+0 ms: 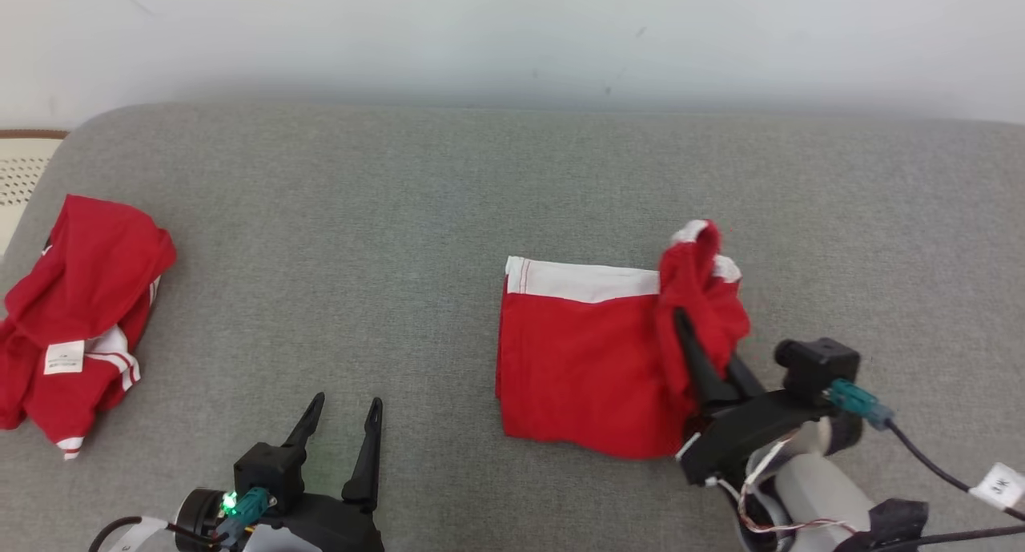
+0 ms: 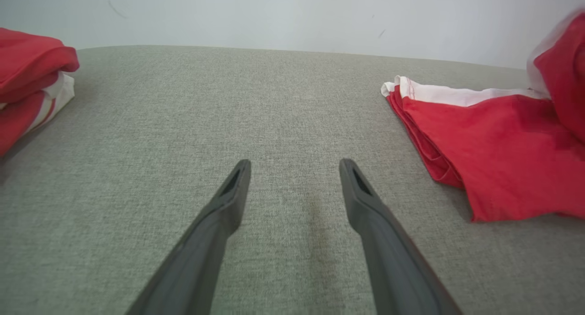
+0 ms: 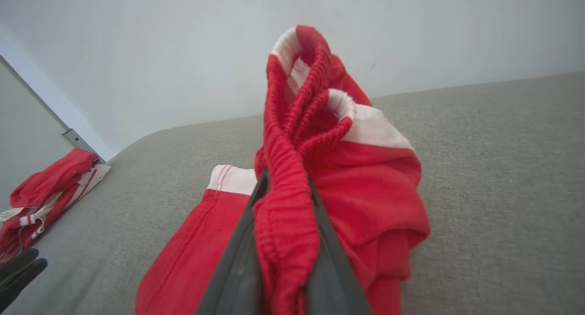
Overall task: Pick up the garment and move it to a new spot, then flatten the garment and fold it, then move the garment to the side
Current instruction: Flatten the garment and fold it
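The garment [image 1: 584, 360] is red with a white band; it lies right of centre on the grey cushion [image 1: 400, 231], mostly flat. Its right end [image 1: 705, 288] is lifted and bunched, elastic waistband uppermost. My right gripper [image 1: 693, 328] is shut on that bunched waistband, which runs between the dark fingers [image 3: 237, 260] in the right wrist view as the garment [image 3: 361, 187] hangs over them. My left gripper [image 1: 346, 404] stands open near the front edge, left of the garment, with nothing between its fingers [image 2: 228, 191]. The garment's left edge [image 2: 480, 136] shows at right there.
A second red and white garment [image 1: 76, 320] lies crumpled at the cushion's far left, also seen as a heap [image 2: 27, 77] in the left wrist view and a pile [image 3: 50, 191] in the right wrist view. A pale wall [image 1: 512, 31] runs behind the cushion.
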Available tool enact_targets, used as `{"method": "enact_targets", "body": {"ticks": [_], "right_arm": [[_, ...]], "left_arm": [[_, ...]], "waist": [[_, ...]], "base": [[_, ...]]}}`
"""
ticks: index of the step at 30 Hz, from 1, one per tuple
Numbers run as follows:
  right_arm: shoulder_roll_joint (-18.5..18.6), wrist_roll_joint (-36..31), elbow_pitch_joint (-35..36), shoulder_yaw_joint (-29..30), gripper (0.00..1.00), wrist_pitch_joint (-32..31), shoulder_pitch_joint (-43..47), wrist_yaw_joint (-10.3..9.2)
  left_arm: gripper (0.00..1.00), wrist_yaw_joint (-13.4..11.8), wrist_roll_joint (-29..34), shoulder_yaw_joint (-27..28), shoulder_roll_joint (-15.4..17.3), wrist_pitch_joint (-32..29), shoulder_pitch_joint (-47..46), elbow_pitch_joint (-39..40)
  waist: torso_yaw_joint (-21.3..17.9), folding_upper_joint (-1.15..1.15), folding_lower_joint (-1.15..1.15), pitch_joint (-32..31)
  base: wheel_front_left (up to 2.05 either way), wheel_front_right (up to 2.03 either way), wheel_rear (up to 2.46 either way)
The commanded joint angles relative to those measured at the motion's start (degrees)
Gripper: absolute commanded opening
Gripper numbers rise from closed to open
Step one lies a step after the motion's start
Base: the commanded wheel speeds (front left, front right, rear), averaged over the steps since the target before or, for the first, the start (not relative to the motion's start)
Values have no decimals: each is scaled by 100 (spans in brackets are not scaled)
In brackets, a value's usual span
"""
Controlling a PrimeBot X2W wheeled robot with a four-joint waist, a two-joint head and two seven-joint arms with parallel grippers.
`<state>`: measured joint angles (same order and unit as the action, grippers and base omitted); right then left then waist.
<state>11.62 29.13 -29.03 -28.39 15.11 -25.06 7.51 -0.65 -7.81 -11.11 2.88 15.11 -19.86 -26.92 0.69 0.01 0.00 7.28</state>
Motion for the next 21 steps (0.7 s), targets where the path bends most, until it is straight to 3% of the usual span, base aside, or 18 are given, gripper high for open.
{"method": "enact_targets", "body": {"ticks": [1, 8, 17, 18, 19, 21], "right_arm": [[-26, 119, 45, -130, 0, 2, -21, -5], [-105, 399, -5, -936, 0, 2, -268, -4], [-308, 405, -637, -1197, 2, 2, -510, -4], [-312, 380, -712, -1192, 35, 2, -514, -4], [-341, 371, -753, -1164, 100, 3, -535, -4], [-382, 340, -768, -1096, 100, 3, -544, -4]], "left_arm": [[100, -6, -29, -8, 3, 7, 136, -10], [100, -23, -214, -191, 2, 7, 168, -90], [100, -90, -425, -480, 3, 8, 297, -164], [100, -94, -422, -476, 4, 7, 321, -172], [100, -100, -422, -454, 3, 7, 355, -176], [100, -108, -416, -407, 3, 7, 413, -165]], "waist": [[59, -1, 0, -28], [418, -1, 0, -87], [1073, -1, 0, -107], [1124, -1, 0, -112], [1162, -1, 0, -118], [1194, -1, 0, -137]], "base": [[0, 0, 0], [0, 0, 0], [0, 0, 0], [0, 0, 0], [0, 0, 0], [0, 0, 0]]}}
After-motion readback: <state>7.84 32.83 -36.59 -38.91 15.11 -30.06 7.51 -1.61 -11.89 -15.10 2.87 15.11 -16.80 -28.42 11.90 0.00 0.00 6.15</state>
